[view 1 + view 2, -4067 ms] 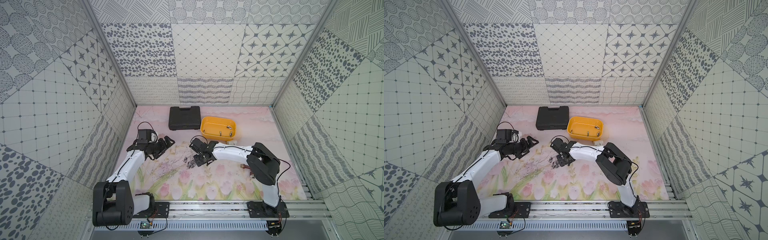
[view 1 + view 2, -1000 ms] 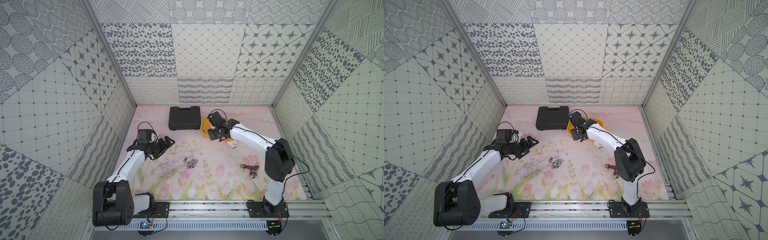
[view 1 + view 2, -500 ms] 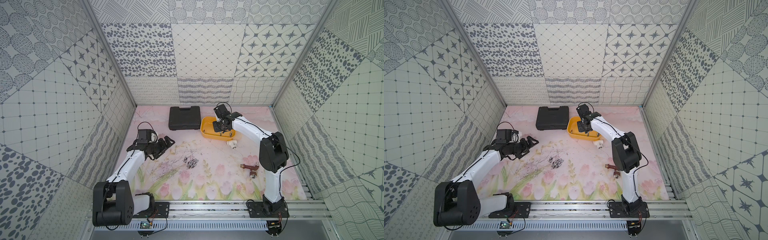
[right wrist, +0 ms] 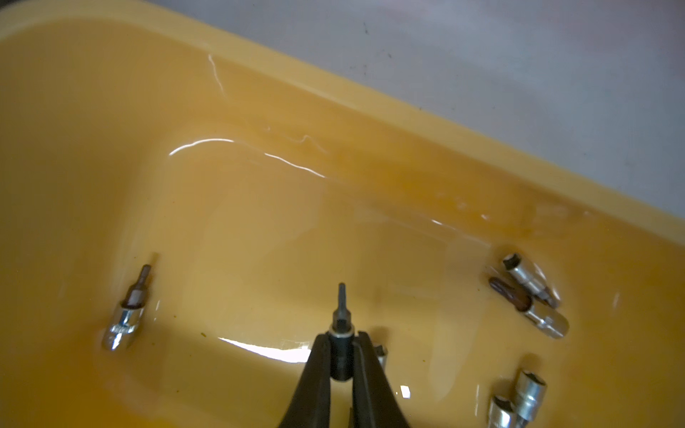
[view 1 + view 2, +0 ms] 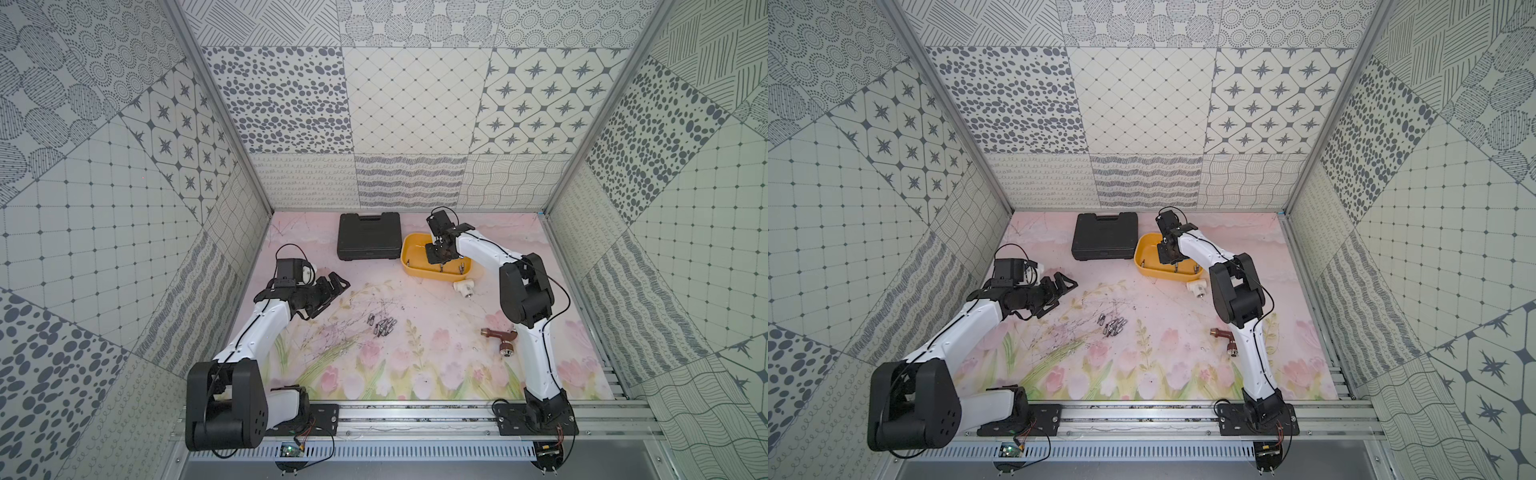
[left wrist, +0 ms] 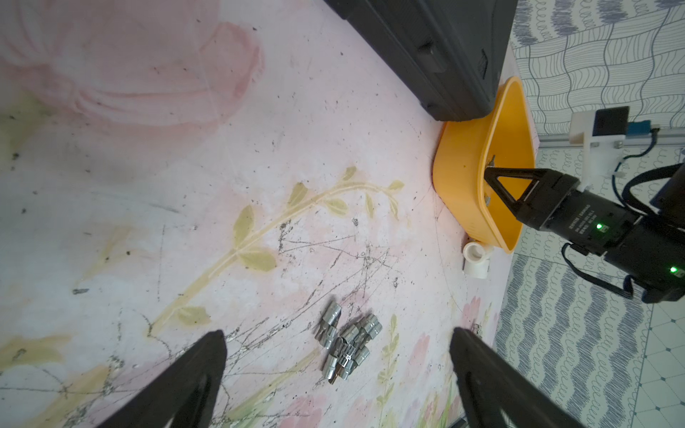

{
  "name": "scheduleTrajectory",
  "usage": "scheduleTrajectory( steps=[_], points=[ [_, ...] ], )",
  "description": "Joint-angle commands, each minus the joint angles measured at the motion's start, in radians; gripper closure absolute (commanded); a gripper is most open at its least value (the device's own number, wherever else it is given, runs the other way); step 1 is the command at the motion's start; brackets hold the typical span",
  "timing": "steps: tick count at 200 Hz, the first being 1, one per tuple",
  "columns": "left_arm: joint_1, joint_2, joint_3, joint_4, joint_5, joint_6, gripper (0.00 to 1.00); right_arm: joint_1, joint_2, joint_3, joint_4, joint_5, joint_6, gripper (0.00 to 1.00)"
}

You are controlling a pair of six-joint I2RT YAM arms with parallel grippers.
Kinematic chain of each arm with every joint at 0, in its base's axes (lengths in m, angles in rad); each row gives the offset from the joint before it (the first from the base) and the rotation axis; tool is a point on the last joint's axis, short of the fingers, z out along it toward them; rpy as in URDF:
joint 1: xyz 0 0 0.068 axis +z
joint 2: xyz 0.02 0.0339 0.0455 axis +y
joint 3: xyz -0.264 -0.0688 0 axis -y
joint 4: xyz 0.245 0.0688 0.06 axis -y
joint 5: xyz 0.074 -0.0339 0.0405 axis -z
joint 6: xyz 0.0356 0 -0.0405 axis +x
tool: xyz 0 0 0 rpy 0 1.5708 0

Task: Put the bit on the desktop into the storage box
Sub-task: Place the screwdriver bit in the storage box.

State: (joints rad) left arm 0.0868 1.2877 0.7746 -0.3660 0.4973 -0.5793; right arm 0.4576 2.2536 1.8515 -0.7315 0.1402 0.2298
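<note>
Holding one bit [image 4: 340, 307] pinched by its socket end, my right gripper [image 4: 341, 339] is just starting to open over the storage box [image 4: 259, 111]. The bit's long axis runs straight out past my jaws, seemingly just clear of the floor. Four seconds back I was down at the loose bits [image 5: 382, 326] on the desktop, which my wide-open, empty left gripper [image 5: 330, 286] sits nearer.

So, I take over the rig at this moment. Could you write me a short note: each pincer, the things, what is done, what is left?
Right pincer: just starting to open on a small dark-tipped steel bit, over the shallow yellow plastic tub, not yet released.
Left pincer: open, empty, above the desktop.
Done: several bits lie in the tub.
Left: release this bit, then move the pile of steel bits from the desktop's middle.
</note>
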Motion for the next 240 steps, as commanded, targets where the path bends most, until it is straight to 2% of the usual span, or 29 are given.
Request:
scheduleTrajectory(
  steps=[1,110,201,240],
  points=[
    [0.001,0.012,-0.001,0.012,0.042,0.014,0.01,-0.007,0.024,0.044,0.014,0.012,0.004,0.86],
    [0.002,0.014,-0.003,0.013,0.04,0.013,0.01,-0.019,0.061,0.074,0.015,0.005,-0.005,0.83],
    [0.002,0.006,-0.009,0.007,0.039,0.009,0.01,-0.019,-0.011,0.043,0.016,-0.01,-0.02,0.63],
    [-0.045,-0.006,-0.005,-0.008,0.022,0.011,0.01,-0.02,-0.112,-0.025,0.034,0.006,-0.019,0.61]
  ],
)
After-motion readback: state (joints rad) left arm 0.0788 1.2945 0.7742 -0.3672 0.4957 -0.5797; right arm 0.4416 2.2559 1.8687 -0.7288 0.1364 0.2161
